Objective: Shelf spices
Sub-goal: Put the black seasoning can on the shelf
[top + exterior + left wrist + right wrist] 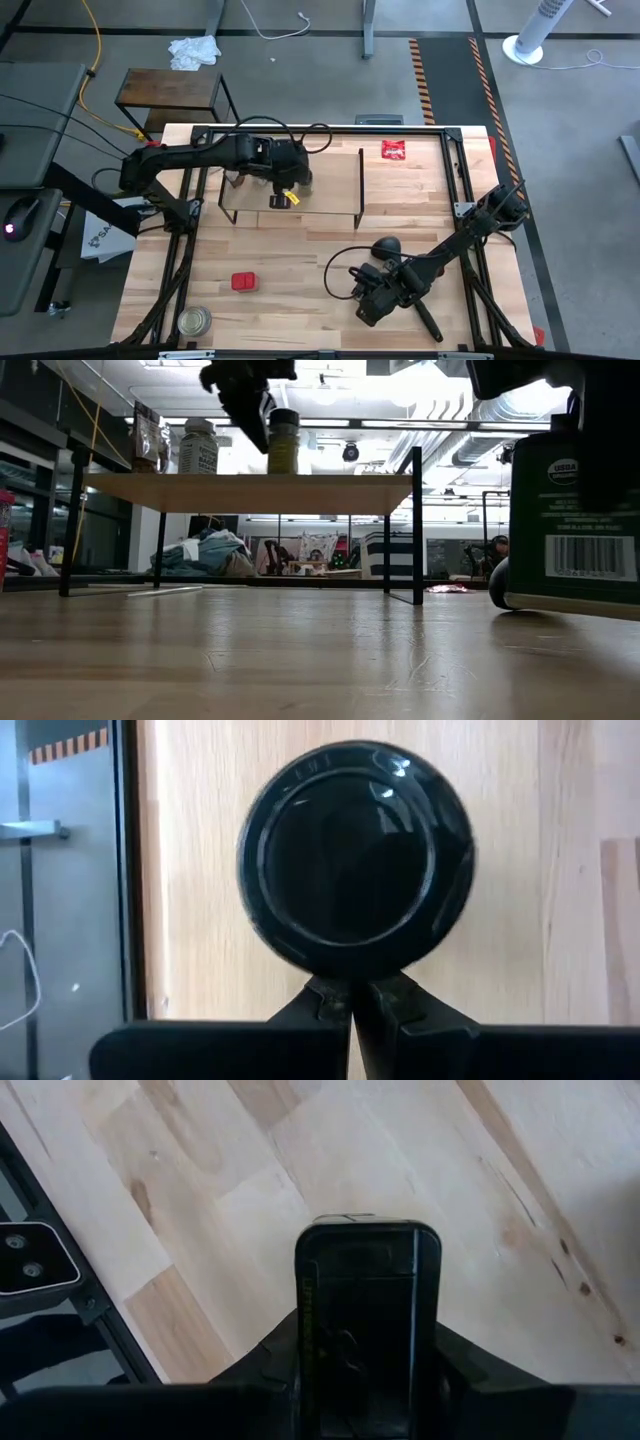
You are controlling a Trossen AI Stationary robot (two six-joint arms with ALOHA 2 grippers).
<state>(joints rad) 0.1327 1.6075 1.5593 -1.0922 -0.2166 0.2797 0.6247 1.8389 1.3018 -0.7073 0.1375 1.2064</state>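
Hovering over shelf (330, 190), left tool (291, 186) pinched fully closed, nothing held, dark-lidded jar (355, 855) standing upright directly below it on the plywood top beside white-capped jar (199, 446). Gripping small dark green tin low over counter (290, 250), right tool (372, 300) clamped narrow on its sides, tin long axis running straight out ahead between the fingers. Shelf well ahead of right tool, across counter; right arm alone loaded, so likely next to carry. Red square tin (243, 282) well aside, nearer right tool.

Grey floor (300, 80), white tower fan (535, 30), striped tape (425, 80)
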